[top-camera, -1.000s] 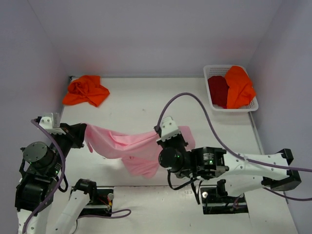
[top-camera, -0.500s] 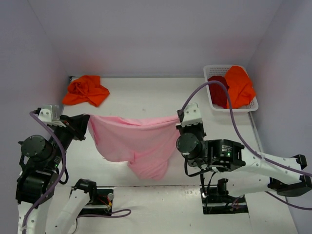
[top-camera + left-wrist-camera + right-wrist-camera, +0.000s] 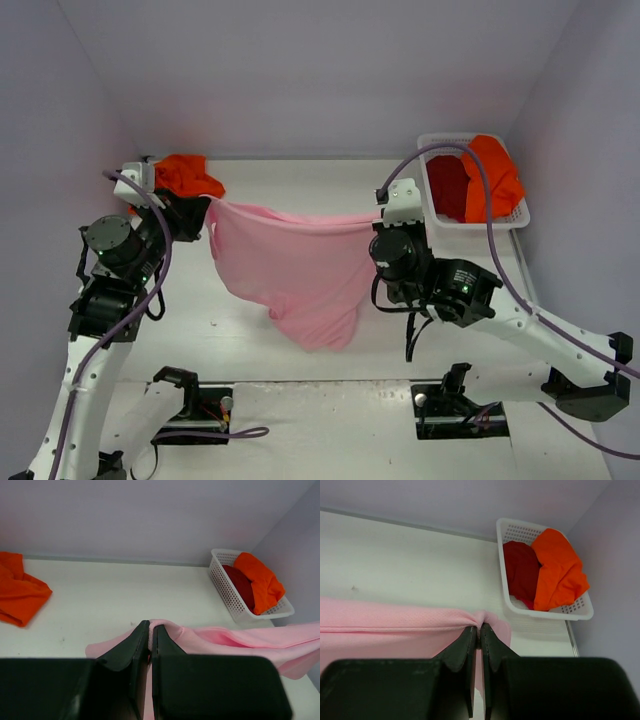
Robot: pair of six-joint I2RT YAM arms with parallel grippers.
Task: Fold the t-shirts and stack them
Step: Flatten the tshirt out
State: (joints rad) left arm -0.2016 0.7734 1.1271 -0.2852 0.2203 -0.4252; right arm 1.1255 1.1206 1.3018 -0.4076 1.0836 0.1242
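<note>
The light pink t-shirt [image 3: 295, 275] hangs stretched between my two grippers above the table. My left gripper [image 3: 210, 205] is shut on its left top corner; the cloth shows between the jaws in the left wrist view [image 3: 200, 637]. My right gripper [image 3: 380, 222] is shut on the right top corner; the cloth shows in the right wrist view [image 3: 395, 620]. One orange t-shirt [image 3: 185, 172] lies crumpled at the back left. Another orange t-shirt [image 3: 490, 175] and the dark red t-shirt [image 3: 448, 185] lie in the basket.
The white latticed basket [image 3: 520, 218] stands at the back right corner, close to my right arm. It also shows in the left wrist view [image 3: 225, 587] and the right wrist view [image 3: 520, 607]. Walls enclose the table on three sides.
Both grippers have moved toward the back of the table and apart, carrying the pink t-shirt. Its top edge is now pulled straight and the shirt hangs spread out.
</note>
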